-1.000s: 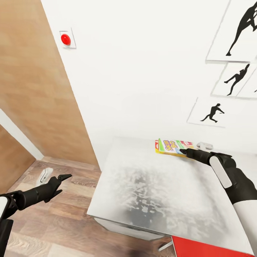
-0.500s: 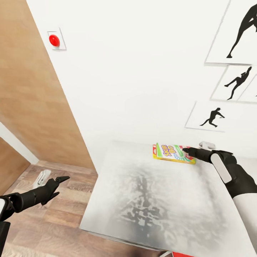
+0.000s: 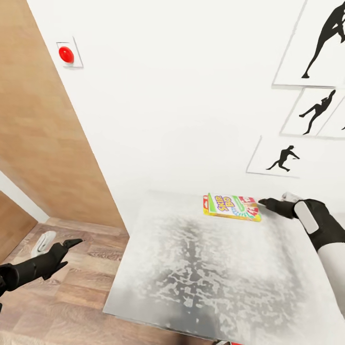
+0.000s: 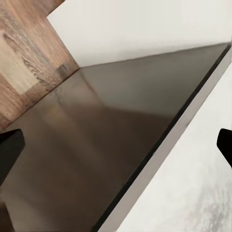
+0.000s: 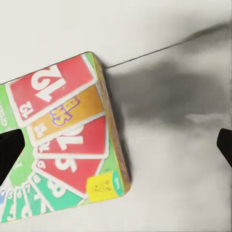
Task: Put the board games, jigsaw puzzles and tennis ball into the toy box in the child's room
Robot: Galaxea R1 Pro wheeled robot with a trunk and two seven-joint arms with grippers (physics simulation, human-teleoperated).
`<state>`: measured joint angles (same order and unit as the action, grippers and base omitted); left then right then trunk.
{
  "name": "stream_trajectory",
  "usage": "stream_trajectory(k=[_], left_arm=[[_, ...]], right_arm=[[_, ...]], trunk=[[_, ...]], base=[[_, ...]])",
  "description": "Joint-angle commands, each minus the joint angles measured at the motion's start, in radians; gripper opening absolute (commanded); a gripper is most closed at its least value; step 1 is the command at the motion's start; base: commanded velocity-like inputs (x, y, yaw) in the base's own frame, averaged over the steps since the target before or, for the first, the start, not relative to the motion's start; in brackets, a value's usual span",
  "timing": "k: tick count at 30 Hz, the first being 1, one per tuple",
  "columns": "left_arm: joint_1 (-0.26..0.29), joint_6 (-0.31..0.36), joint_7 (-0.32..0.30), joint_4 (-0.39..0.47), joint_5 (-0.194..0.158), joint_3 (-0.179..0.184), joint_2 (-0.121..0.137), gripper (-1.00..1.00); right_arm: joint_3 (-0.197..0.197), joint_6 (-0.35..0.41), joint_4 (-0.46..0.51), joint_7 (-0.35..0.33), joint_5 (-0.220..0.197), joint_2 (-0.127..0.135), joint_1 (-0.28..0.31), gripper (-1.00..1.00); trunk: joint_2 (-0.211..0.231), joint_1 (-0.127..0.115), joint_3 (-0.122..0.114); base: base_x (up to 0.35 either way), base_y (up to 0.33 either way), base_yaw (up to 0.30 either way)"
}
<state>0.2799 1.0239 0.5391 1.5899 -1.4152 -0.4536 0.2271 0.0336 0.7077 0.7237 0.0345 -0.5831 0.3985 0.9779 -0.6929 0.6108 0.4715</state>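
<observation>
The white-green-red "SKIP BO" board game [image 3: 232, 206] lies flat on the mottled pale-grey bed [image 3: 191, 268], close to the white wall. My right gripper [image 3: 265, 203] is open at the box's right end, just above the bed. In the right wrist view the box's card-printed end [image 5: 63, 140] sits between the spread fingers, nearer one of them, and nothing is gripped. My left gripper [image 3: 69, 244] hangs open over the wooden floor, left of the bed. In the left wrist view the left gripper [image 4: 116, 150] faces the bed's dark side panel [image 4: 96, 145].
A small white part of my own wrist shows near the left gripper. Another white wrist part shows behind the right gripper. Framed black silhouettes [image 3: 282, 158] and a red button [image 3: 66, 54] are on the wall. A wooden panel [image 3: 43, 134] stands left.
The head view has shifted. My right gripper has drawn back to the right, from over the SKIP BO box to its right end. The left arm has sunk lower and further left.
</observation>
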Motion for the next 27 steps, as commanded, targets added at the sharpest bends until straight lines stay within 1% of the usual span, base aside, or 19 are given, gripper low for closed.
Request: stream_trajectory(k=[1, 4, 5, 8, 11, 14, 17, 21, 25, 26, 27], left_arm=[[-0.001, 0.004, 0.013, 0.001, -0.010, -0.016, 0.001, 1.00], [-0.002, 0.006, 0.014, 0.002, -0.001, -0.029, 0.001, 1.00], [-0.003, 0.008, 0.011, 0.002, 0.006, -0.033, 0.001, 1.00], [-0.003, 0.010, 0.006, 0.004, 0.013, -0.031, -0.002, 1.00], [-0.002, 0.012, 0.005, 0.006, 0.011, -0.030, -0.005, 1.00], [-0.002, 0.012, 0.007, 0.007, 0.010, -0.030, -0.007, 1.00], [-0.002, 0.012, 0.010, 0.006, 0.010, -0.029, -0.008, 1.00], [-0.001, 0.011, 0.007, 0.008, 0.016, -0.028, -0.010, 1.00], [-0.001, 0.013, 0.008, 0.016, 0.015, -0.030, -0.005, 1.00], [0.001, 0.013, 0.009, 0.017, 0.011, -0.031, -0.003, 1.00], [0.001, 0.013, 0.009, 0.017, 0.010, -0.031, -0.003, 1.00]], right_arm=[[0.002, -0.003, -0.101, 0.003, -0.005, 0.000, 0.052, 1.00], [0.003, -0.040, -0.224, 0.002, -0.004, 0.001, 0.115, 1.00], [0.002, -0.078, -0.278, 0.002, -0.004, -0.001, 0.143, 1.00], [-0.002, -0.129, -0.332, 0.000, -0.003, -0.008, 0.172, 1.00], [-0.020, -0.149, -0.339, -0.007, -0.001, -0.011, 0.185, 1.00], [-0.044, -0.154, -0.324, -0.010, -0.001, -0.011, 0.190, 1.00], [-0.057, -0.151, -0.316, -0.014, -0.002, -0.012, 0.192, 1.00], [-0.062, -0.137, -0.312, -0.024, -0.005, -0.011, 0.195, 1.00], [-0.062, -0.129, -0.313, -0.028, -0.010, -0.010, 0.198, 1.00], [-0.060, -0.103, -0.315, -0.027, -0.011, -0.011, 0.198, 1.00], [-0.060, -0.097, -0.315, -0.027, -0.011, -0.012, 0.198, 1.00]], trunk=[[-0.001, 0.000, 0.001], [-0.001, 0.000, 0.001], [-0.001, 0.000, 0.001], [-0.001, 0.000, 0.001], [-0.001, 0.000, 0.001], [-0.001, 0.000, 0.002], [-0.001, 0.000, 0.004], [-0.001, 0.000, 0.010], [-0.001, 0.000, 0.016], [-0.001, 0.000, 0.017], [-0.001, 0.000, 0.019]], base=[[0.000, 0.000, -0.004], [0.000, 0.000, -0.003], [0.000, 0.000, -0.001], [0.000, 0.000, 0.000], [0.000, 0.000, 0.000], [0.000, 0.000, 0.000], [0.000, 0.000, 0.012], [0.000, 0.000, 0.064], [0.000, 0.000, 0.097], [0.000, 0.000, 0.109], [0.000, 0.000, 0.110]])
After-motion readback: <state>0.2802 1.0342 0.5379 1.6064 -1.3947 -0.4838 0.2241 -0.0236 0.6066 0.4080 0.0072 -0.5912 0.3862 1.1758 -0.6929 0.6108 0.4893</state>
